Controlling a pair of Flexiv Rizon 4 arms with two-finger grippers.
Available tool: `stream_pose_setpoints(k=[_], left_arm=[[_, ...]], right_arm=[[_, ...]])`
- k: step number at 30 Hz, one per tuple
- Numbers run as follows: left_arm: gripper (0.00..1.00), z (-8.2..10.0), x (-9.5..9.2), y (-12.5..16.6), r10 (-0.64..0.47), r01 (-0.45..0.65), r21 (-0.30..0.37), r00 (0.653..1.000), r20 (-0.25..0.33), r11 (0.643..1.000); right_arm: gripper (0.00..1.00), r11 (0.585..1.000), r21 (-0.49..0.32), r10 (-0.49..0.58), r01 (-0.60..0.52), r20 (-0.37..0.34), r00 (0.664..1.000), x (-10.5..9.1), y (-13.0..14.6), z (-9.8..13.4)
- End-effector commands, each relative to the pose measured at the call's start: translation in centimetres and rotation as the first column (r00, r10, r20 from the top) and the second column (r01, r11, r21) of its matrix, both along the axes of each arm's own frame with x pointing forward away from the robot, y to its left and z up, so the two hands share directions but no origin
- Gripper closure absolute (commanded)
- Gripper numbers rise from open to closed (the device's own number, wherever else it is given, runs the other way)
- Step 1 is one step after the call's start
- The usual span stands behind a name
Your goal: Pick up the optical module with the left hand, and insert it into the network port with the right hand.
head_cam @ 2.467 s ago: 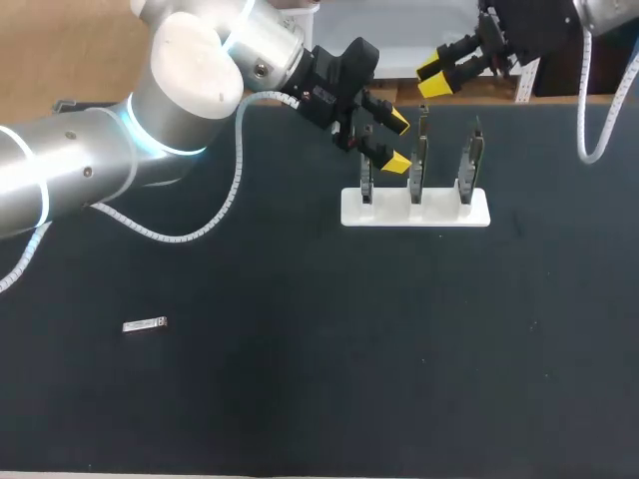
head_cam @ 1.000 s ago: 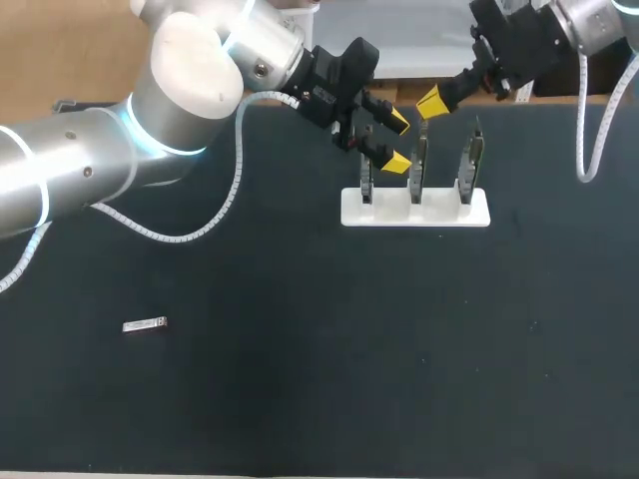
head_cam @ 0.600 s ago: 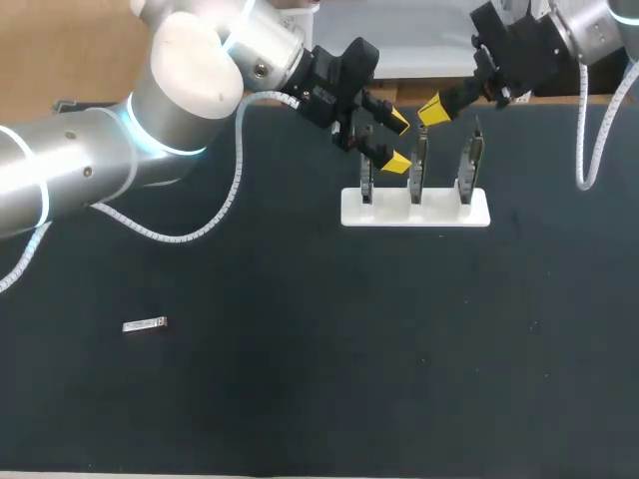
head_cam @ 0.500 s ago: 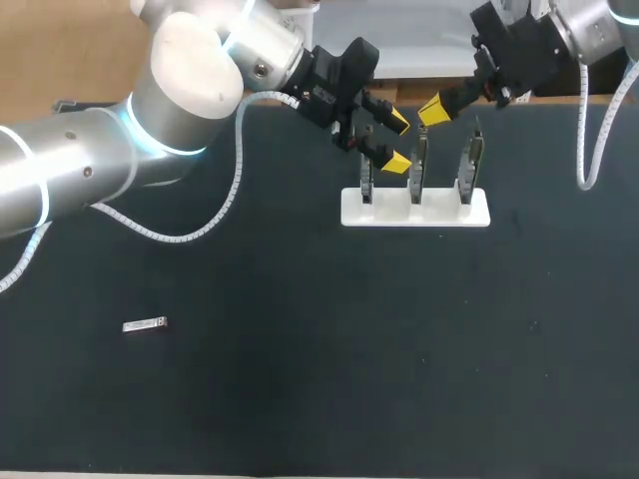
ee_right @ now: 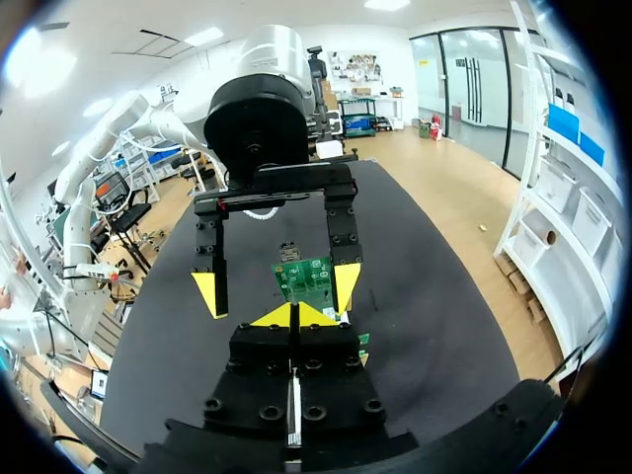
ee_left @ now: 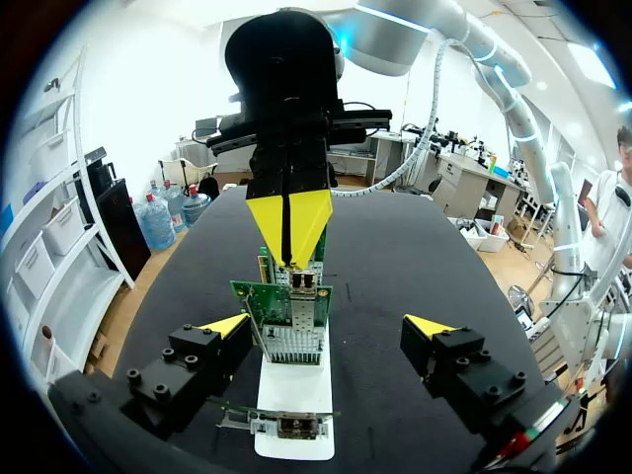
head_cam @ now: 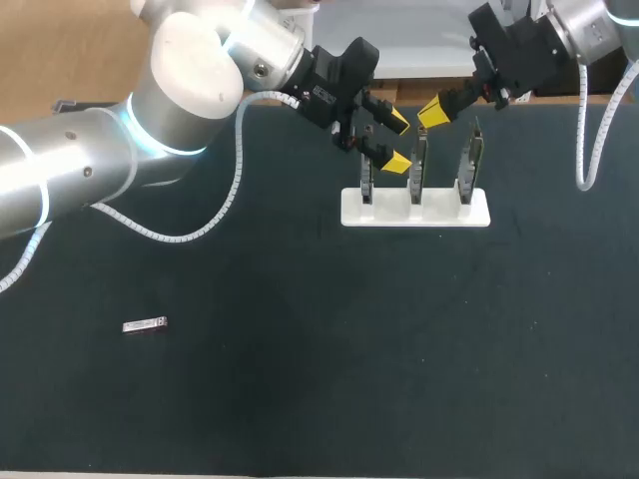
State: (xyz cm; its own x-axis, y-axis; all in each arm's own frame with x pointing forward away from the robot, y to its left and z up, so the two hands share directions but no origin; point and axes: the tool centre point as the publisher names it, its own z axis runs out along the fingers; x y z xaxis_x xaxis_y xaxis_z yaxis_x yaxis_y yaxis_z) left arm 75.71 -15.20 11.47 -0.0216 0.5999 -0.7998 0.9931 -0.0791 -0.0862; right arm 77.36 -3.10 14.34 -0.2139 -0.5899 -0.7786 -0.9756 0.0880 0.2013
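The optical module [head_cam: 145, 324], a small silver bar, lies flat on the black table [head_cam: 300, 379] at the front left, far from both arms. Three upright green port boards stand in a white stand [head_cam: 414, 210] at the back. My left gripper [head_cam: 396, 142] is open over the left end of the stand; in the left wrist view my left gripper [ee_left: 328, 326] has a green board [ee_left: 291, 321] between its spread fingers, untouched. My right gripper [head_cam: 432, 112] is shut with nothing held, its tips just above the middle board [head_cam: 417, 165] and facing the left gripper [ee_right: 276, 289].
The white stand's base [ee_left: 294, 405] runs under the left gripper. The right board [head_cam: 469, 165] stands beside the right gripper. A white cable loops off each arm. Open black table surface spreads across the front and middle.
My right gripper has come down and leftward toward the boards over the last seconds, only slightly in the last second. The left arm and the module have not moved.
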Motion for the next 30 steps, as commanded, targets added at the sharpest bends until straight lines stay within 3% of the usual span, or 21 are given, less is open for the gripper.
stream_pose_setpoints(k=[1,14,30], left_arm=[[0.0,0.0,0.2,-0.1,-0.003,0.003,0.005,1.0,-0.004,1.0],[0.0,0.0,0.2,-0.1,-0.003,0.003,0.005,1.0,-0.004,1.0],[0.0,0.0,0.2,-0.1,-0.003,0.003,0.005,1.0,-0.004,1.0]], right_arm=[[1.0,1.0,0.006,-0.006,0.006,0.008,1.0,0.1,0.0,-0.6],[1.0,0.994,0.109,-0.01,0.0,0.09,0.996,0.9,-1.1,2.7],[1.0,0.992,0.126,-0.01,-0.008,0.143,0.99,0.7,-7.9,2.8]])
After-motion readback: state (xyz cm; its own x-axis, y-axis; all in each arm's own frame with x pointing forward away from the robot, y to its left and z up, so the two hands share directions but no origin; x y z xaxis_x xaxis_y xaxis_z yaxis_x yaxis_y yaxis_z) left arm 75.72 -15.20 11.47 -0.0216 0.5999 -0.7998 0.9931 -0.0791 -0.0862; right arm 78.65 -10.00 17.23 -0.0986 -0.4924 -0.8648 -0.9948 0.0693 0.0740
